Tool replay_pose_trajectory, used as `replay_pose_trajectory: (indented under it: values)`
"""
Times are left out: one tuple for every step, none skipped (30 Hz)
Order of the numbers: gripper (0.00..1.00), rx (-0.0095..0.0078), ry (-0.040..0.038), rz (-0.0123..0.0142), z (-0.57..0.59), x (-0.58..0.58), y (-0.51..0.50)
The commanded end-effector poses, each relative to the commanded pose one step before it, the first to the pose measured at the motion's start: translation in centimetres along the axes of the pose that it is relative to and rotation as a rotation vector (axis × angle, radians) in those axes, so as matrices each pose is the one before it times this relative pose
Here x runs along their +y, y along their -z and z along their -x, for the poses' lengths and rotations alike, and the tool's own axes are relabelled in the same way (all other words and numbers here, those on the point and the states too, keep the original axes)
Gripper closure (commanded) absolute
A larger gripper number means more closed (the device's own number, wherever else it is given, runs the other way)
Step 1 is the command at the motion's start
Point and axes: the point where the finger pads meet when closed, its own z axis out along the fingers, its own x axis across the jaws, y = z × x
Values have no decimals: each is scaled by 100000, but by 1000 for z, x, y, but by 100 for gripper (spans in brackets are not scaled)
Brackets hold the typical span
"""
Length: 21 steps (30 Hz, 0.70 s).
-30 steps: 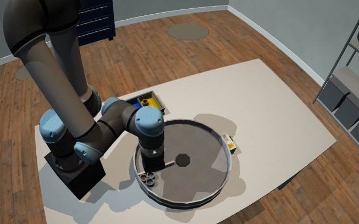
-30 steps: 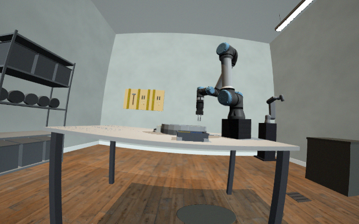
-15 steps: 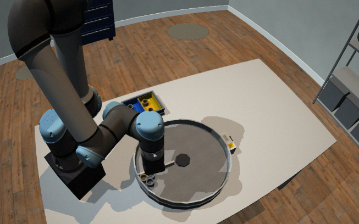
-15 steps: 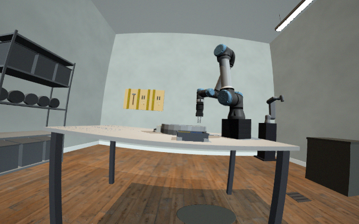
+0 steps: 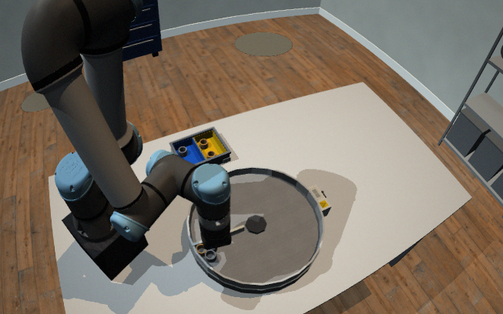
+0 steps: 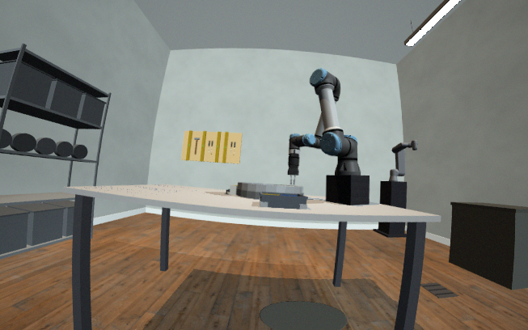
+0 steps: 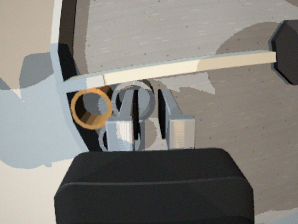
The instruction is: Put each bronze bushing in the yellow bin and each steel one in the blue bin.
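My gripper [image 6: 292, 183] [image 7: 148, 104] is partly open with nothing between its fingers, low over the turntable [image 5: 283, 249] [image 7: 230, 120]. In the wrist view its left finger overlaps a steel bushing [image 7: 116, 101] below; the right finger is beyond that bushing's right side. A bronze bushing [image 5: 196, 248] [image 7: 92, 124] stands to the left, by the rim. Another steel bushing [image 5: 210, 260] [image 7: 103, 140] is partly hidden by the left finger in the wrist view. The blue bin [image 5: 193, 155] holds a steel bushing [image 5: 182, 151]; the yellow bin [image 5: 216, 145] holds two bronze-coloured bushings [image 5: 202, 144] [image 5: 210, 154].
A pale guide bar [image 5: 237, 231] [image 7: 155, 69] runs from the rim to the dark hub [image 5: 256, 224] [image 7: 287, 52], just beyond the bushings in the wrist view. The turntable's raised rim [image 5: 320, 238] surrounds them. A small labelled box [image 5: 319, 196] sits outside the rim.
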Motion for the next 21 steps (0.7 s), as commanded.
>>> replay_pose_trajectory:
  values:
    - [60, 154, 8, 147, -66, 68, -297]
    - [60, 0, 0, 0, 0, 0, 0]
    - [60, 0, 0, 0, 0, 0, 0]
    - [60, 0, 0, 0, 0, 0, 0]
    - [60, 0, 0, 0, 0, 0, 0]
    - [60, -24, -2, -24, 12, -12, -59]
    - [60, 1, 0, 1, 0, 0, -139]
    - [60, 0, 0, 0, 0, 0, 0]
    - [60, 0, 0, 0, 0, 0, 0]
    - [60, 1, 0, 1, 0, 0, -139]
    - [60, 1, 0, 1, 0, 0, -139]
    - [60, 1, 0, 1, 0, 0, -139]
    - [60, 0, 0, 0, 0, 0, 0]
    - [60, 0, 0, 0, 0, 0, 0]
    - [60, 0, 0, 0, 0, 0, 0]
    - [60, 1, 0, 1, 0, 0, -139]
    - [60, 1, 0, 1, 0, 0, -139]
    - [60, 1, 0, 1, 0, 0, -139]
    - [60, 1, 0, 1, 0, 0, -139]
    - [60, 1, 0, 1, 0, 0, -139]
    - [60, 0, 0, 0, 0, 0, 0]
